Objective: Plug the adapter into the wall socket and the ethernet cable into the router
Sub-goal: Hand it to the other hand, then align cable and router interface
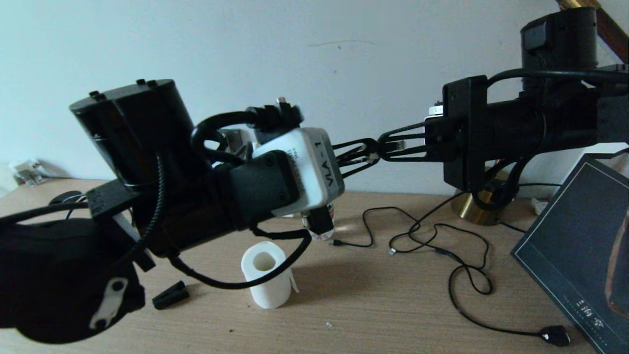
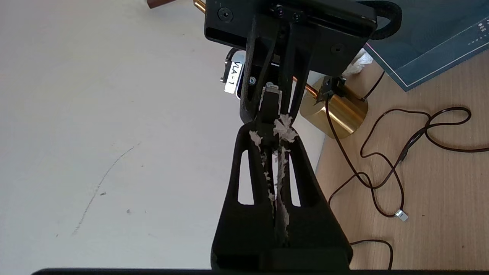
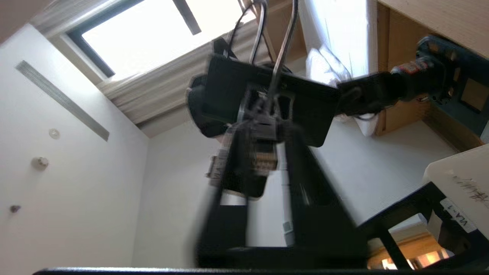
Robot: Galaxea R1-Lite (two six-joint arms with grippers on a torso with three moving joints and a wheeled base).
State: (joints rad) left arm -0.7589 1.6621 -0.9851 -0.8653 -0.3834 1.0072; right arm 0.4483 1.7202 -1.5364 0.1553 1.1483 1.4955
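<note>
Both arms are raised above the desk and their grippers meet tip to tip. The ethernet cable's clear-tipped plug point(image 1: 396, 145) point(image 2: 271, 100) point(image 3: 263, 160) hangs in the air between them. My left gripper point(image 1: 374, 153) point(image 2: 269, 128) is shut on the plug's black boot. The plug's tip points into my right gripper point(image 1: 382, 147) point(image 3: 265, 131), whose fingers press close on both of its sides and look blurred. I cannot trace the rest of the cable. The adapter, the wall socket and the router are out of view.
On the wooden desk point(image 1: 373, 305) stand a white roll point(image 1: 265, 275) and a small black clip point(image 1: 169, 295). Thin black USB cables point(image 1: 442, 236) loop towards a brass lamp base point(image 1: 475, 207) point(image 2: 336, 109). A dark board point(image 1: 580, 246) leans at the right.
</note>
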